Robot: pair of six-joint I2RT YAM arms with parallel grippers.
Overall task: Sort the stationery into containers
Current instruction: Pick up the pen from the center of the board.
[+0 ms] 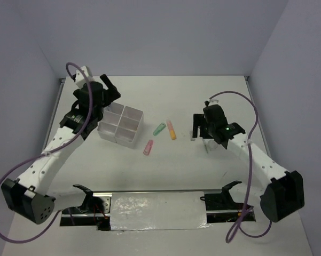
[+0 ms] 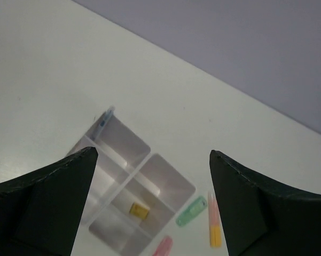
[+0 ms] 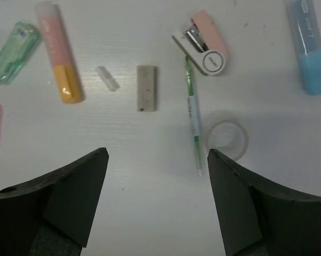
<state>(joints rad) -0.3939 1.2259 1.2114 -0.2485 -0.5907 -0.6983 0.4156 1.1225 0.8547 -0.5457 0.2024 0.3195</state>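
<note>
Stapler (image 3: 203,47) by green pen (image 3: 193,114), tape ring (image 3: 227,136) beside

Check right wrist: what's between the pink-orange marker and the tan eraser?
A small clear cap-like piece, touching neither marker nor eraser; right wrist view.

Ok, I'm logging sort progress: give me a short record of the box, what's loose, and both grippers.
box: four-compartment translucent box
inside: small yellow item; blue pen at far corner
loose, among others: green pen, tan eraser, tape ring, pink stapler, blue marker, pink-orange marker
left gripper: open, empty, over box
right gripper: open, empty, over loose items
</note>
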